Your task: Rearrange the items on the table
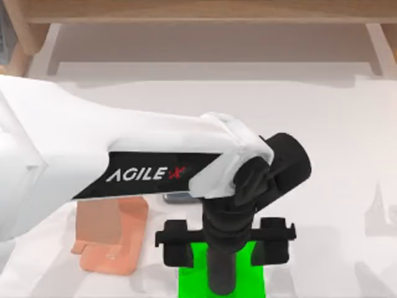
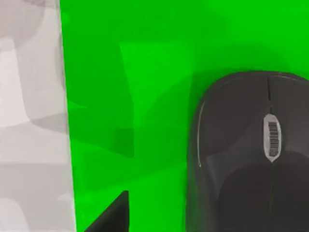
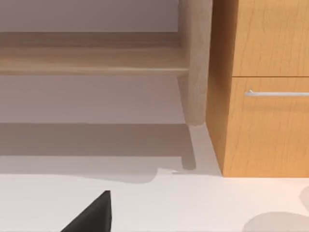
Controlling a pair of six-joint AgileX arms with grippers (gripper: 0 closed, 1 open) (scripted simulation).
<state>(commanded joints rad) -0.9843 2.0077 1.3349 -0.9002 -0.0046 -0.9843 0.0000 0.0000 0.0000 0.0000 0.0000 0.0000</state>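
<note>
My left arm reaches across the table (image 1: 335,124) from the left. Its gripper (image 1: 224,243) points down over a bright green mat (image 1: 220,276) near the front edge, fingers spread wide and open. In the left wrist view the black oval mouse (image 2: 246,154) lies on the green mat (image 2: 125,96), with one dark fingertip (image 2: 110,217) beside it and apart from it. In the top view the mouse shows between the gripper's fingers. A sliver of the grey-blue smartphone (image 1: 178,198) peeks out from under the left arm. In the right wrist view one of the right gripper's fingertips (image 3: 91,215) hangs over bare table.
A salmon-coloured phone stand (image 1: 111,239) lies left of the green mat. The light wooden shelf frame (image 1: 198,12) runs along the back edge. In the right wrist view a wooden cabinet (image 3: 265,87) with a metal handle stands beside a shelf post (image 3: 195,63).
</note>
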